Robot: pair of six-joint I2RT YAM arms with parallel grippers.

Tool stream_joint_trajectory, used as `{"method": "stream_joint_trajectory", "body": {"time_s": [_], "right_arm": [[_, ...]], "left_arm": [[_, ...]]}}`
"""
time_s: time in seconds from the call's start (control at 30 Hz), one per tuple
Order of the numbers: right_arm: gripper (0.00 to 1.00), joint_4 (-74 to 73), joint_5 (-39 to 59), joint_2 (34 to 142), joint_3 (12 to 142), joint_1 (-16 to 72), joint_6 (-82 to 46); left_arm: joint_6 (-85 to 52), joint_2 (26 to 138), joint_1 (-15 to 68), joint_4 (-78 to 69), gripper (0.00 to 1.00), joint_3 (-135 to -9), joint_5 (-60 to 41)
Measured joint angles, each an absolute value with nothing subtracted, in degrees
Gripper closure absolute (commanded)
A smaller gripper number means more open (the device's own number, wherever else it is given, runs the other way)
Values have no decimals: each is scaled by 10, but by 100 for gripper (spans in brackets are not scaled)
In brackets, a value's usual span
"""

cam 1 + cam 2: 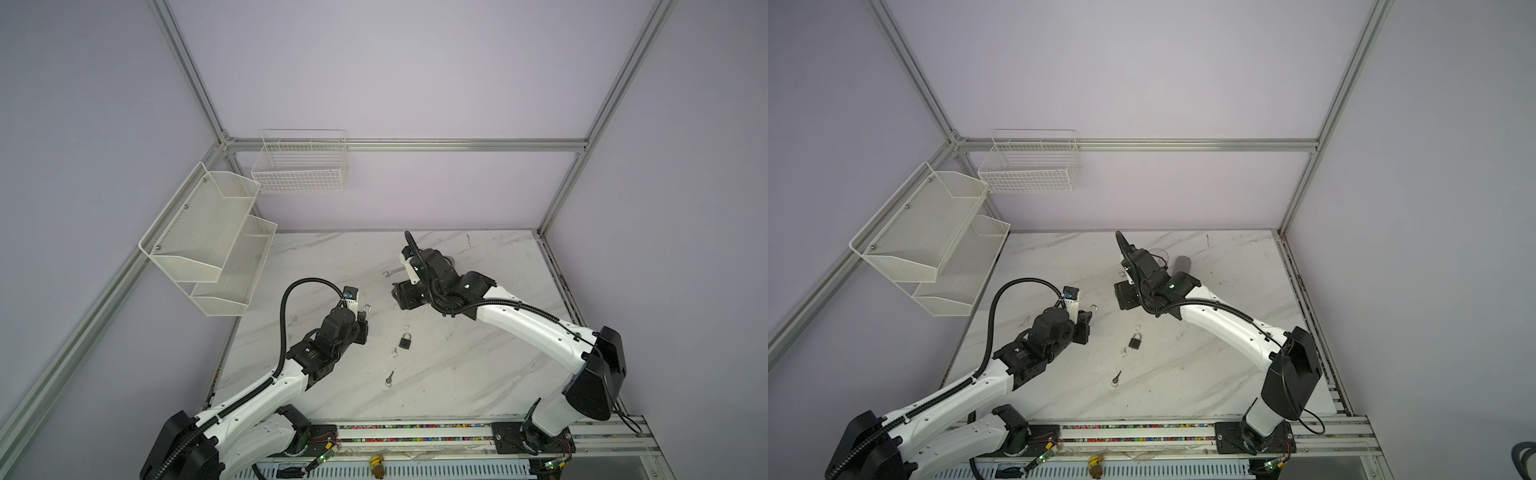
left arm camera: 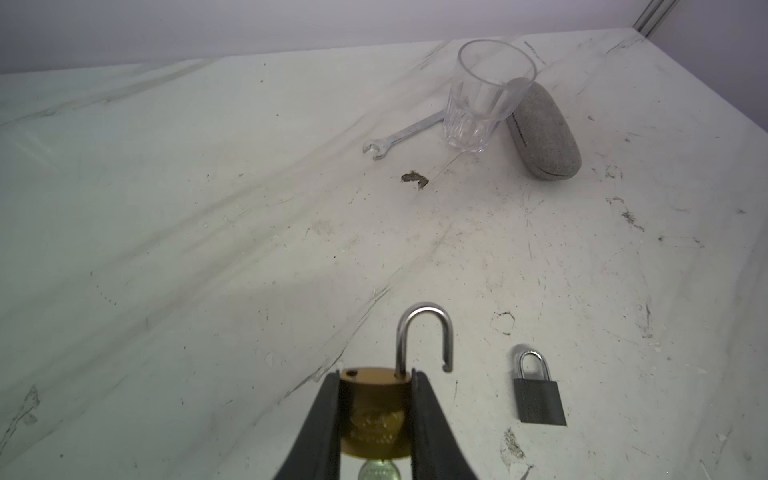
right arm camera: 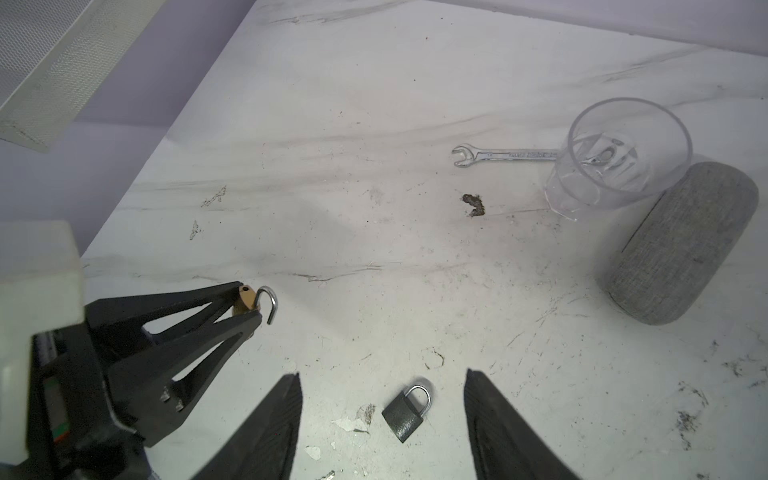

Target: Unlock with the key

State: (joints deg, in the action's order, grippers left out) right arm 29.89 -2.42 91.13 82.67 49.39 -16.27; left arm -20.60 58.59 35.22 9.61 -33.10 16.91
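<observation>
Left wrist view: the brass padlock (image 2: pixel 374 415) is clamped between the fingers of the left gripper (image 2: pixel 376 376), with its shackle (image 2: pixel 424 308) swung open. The right gripper (image 3: pixel 383 374) is held with fingers apart over the grey padlock (image 3: pixel 405 411). The key (image 1: pixel 389 378) is seen lying on the table (image 1: pixel 478 374).

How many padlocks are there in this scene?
2. A brass padlock, shackle swung open, is clamped in the left gripper above the table. A dark grey padlock, shackle closed, lies flat on the table nearby. I see no others.
</observation>
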Motion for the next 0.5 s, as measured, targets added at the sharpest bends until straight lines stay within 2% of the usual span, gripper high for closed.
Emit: {"method": "stream_joint_trajectory", "body": {"time_s": [0.2,0.5], "right_arm": [[35,268,-36,890,765,494,-193],[35,218,-35,862,667,503,-263]], "left_arm": [[-289,658,345,180,100,-383,171],[-341,744,338,224,100,-400,156]]}}
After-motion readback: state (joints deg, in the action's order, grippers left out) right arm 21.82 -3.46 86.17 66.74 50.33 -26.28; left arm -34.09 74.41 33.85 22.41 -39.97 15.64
